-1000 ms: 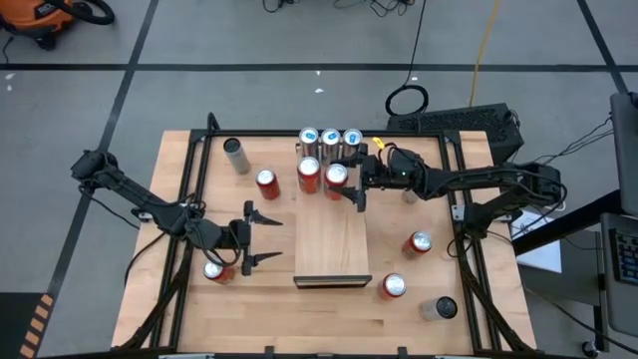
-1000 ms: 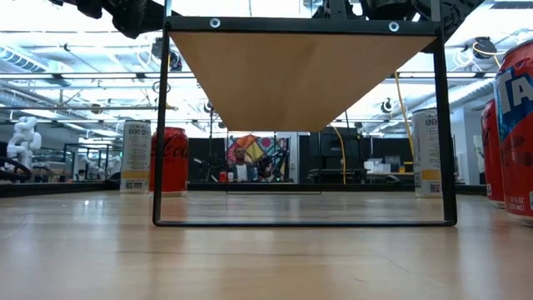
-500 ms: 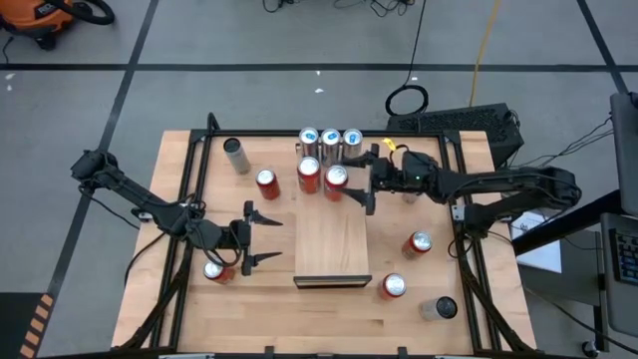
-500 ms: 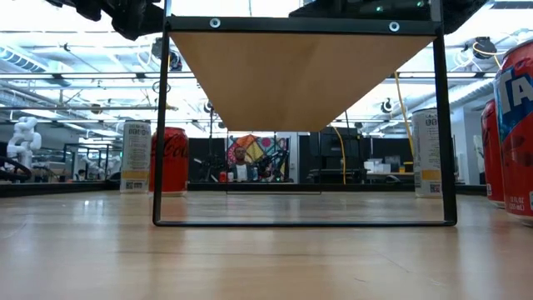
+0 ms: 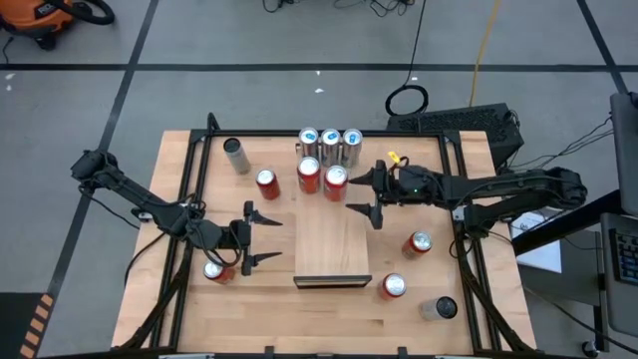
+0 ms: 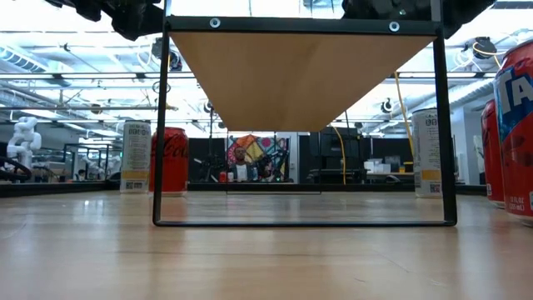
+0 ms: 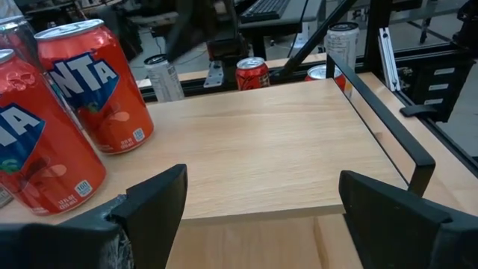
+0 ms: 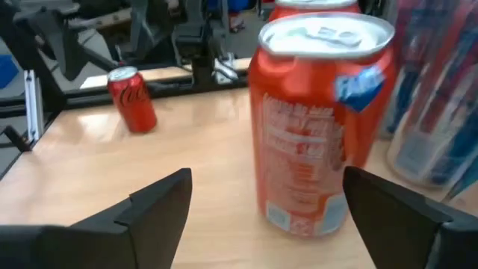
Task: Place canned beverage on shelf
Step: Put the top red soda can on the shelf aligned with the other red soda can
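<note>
Left pincer (image 5: 261,237) hangs spread wide and empty just off the shelf's (image 5: 333,244) left edge, a red can (image 5: 215,270) on the tabletop (image 5: 189,319) near it. Right pincer (image 5: 366,193), also spread and empty, sits just beside an orange can (image 5: 336,179) standing upright on the shelf. Can likely rigid, smooth, slippery and dentable; best gripped mid-wall, squarely.

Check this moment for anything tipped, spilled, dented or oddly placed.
Nothing stands out. All cans in view stand upright, five of them grouped at one end of the shelf. No spill shows on the table. Both the left gripper and right gripper are open and empty.
</note>
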`<state>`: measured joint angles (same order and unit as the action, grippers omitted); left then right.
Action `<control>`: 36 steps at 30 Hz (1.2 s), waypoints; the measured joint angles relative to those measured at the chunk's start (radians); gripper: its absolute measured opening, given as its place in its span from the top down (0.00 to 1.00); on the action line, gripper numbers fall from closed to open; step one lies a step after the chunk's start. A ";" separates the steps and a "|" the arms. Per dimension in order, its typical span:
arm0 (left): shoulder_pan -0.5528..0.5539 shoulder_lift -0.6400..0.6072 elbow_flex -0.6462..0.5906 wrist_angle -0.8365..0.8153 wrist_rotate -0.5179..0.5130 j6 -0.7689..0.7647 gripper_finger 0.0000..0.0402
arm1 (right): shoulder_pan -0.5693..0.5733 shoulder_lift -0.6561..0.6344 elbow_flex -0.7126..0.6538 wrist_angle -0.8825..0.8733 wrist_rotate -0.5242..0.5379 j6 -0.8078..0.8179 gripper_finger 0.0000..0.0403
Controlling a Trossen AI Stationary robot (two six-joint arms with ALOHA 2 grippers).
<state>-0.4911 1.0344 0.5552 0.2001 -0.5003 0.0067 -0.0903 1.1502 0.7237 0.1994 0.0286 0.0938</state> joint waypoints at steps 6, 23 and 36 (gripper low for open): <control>0.000 0.000 0.000 0.000 0.000 -0.001 0.14 | 0.024 0.041 0.000 0.017 0.001 0.011 0.33; 0.000 0.046 0.000 0.013 0.000 -0.026 0.14 | 0.068 0.096 0.000 0.044 -0.006 0.005 0.77; 0.000 0.060 0.001 0.080 0.000 0.004 0.14 | 0.063 0.174 0.001 0.197 0.001 -0.027 0.92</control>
<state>-0.4911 1.0946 0.5564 0.2806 -0.5005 0.0105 -0.0271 1.3239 0.7242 0.3962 0.0292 0.0669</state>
